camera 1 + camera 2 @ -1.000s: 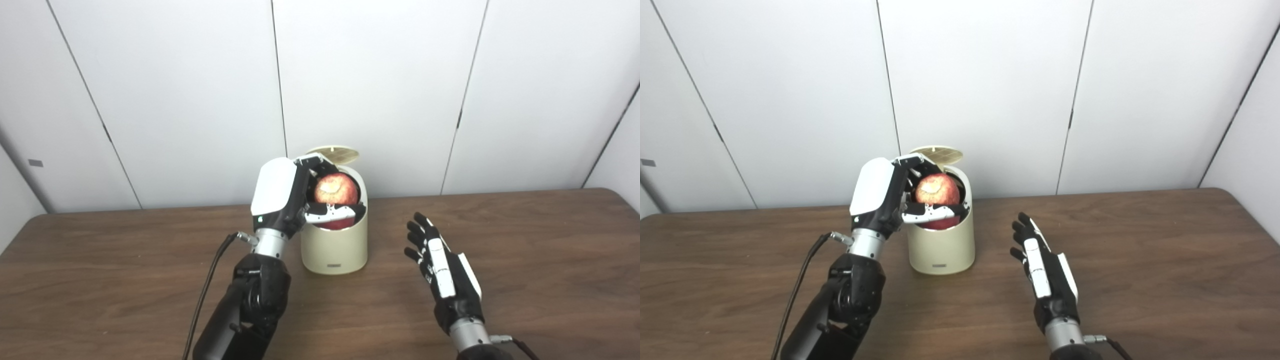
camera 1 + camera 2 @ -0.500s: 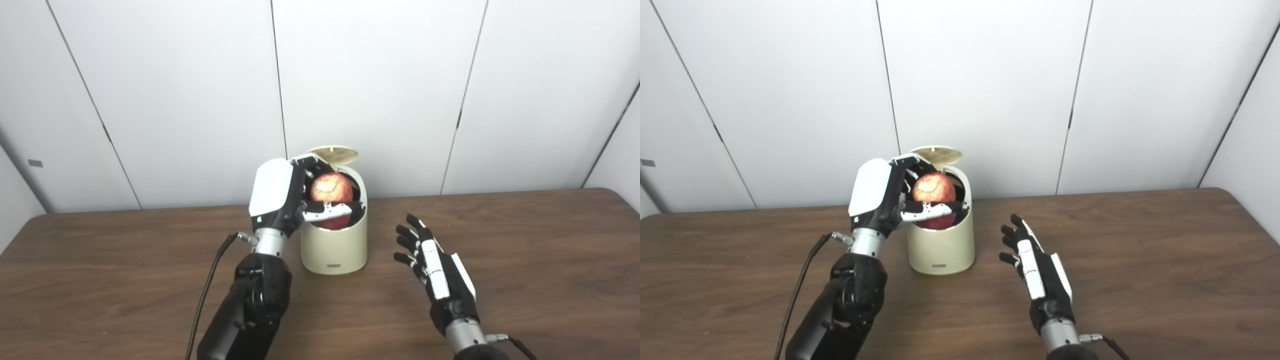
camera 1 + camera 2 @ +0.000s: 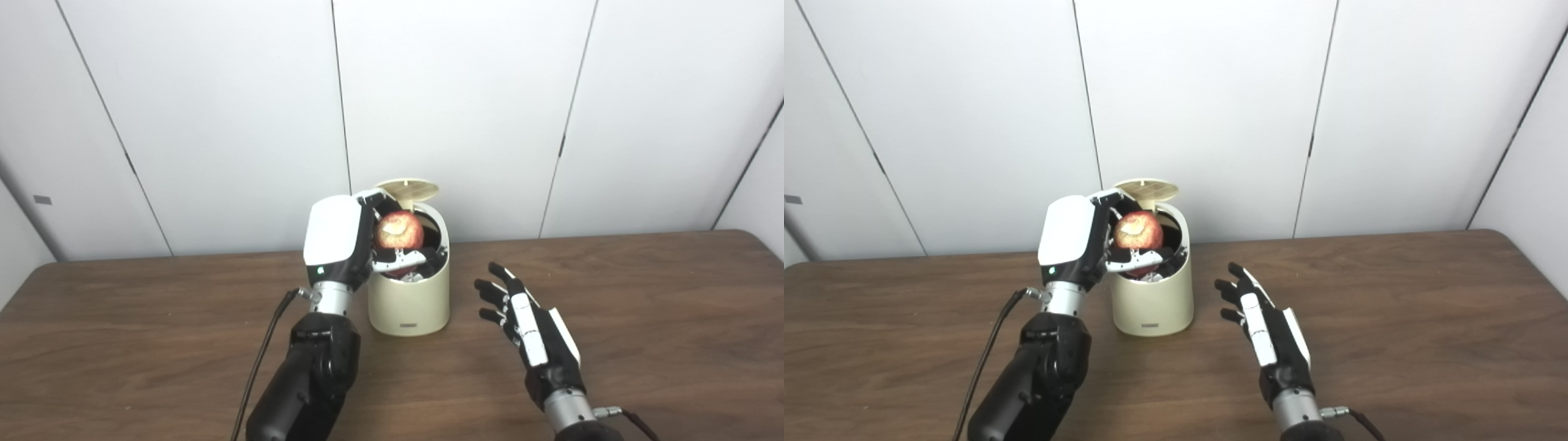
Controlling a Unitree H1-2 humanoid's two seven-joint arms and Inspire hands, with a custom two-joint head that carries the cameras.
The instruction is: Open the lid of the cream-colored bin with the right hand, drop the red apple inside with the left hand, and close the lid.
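The cream-colored bin (image 3: 408, 304) stands on the table near the wall, its round lid (image 3: 407, 188) tipped up at the back. My left hand (image 3: 343, 242) is shut on the red apple (image 3: 399, 231) and holds it over the left part of the bin's open mouth. Something pale and crumpled shows inside the bin (image 3: 414, 277). My right hand (image 3: 531, 327) is open, fingers spread, hovering over the table to the right of the bin and apart from it.
The brown wooden table (image 3: 643, 306) runs to the wall of white panels behind the bin. A black cable (image 3: 263, 349) hangs from my left wrist. The table's right edge is at the far right.
My left hand has shifted the apple slightly left over the bin mouth, so the bin's inside shows. My right hand has drifted left and a little toward me.
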